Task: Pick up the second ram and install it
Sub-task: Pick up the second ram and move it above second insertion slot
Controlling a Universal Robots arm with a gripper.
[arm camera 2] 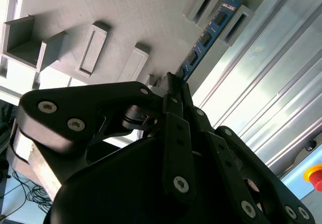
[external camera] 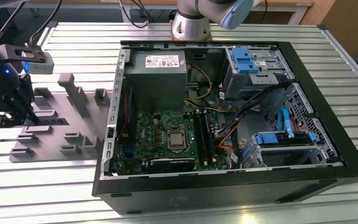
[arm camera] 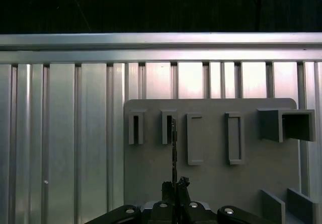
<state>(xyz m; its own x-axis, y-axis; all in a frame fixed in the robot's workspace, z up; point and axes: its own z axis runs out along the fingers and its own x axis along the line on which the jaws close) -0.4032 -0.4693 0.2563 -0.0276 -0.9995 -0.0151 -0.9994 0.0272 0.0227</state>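
a ribbed aluminium table [external camera: 73, 42] spans the exterior view from edge to edge. two things lie directly on it: a grey slotted holder plate [external camera: 51, 140] at the frame's left-centre and, just beside it, an open black computer case [external camera: 229, 191] across the centre and right.

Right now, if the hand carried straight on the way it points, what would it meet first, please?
Most likely the gray holder, just ahead of the hand; the blue RAM stick is already in its grip.

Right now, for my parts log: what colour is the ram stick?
The ram stick is blue with dark chips, clearest in the second wrist view.
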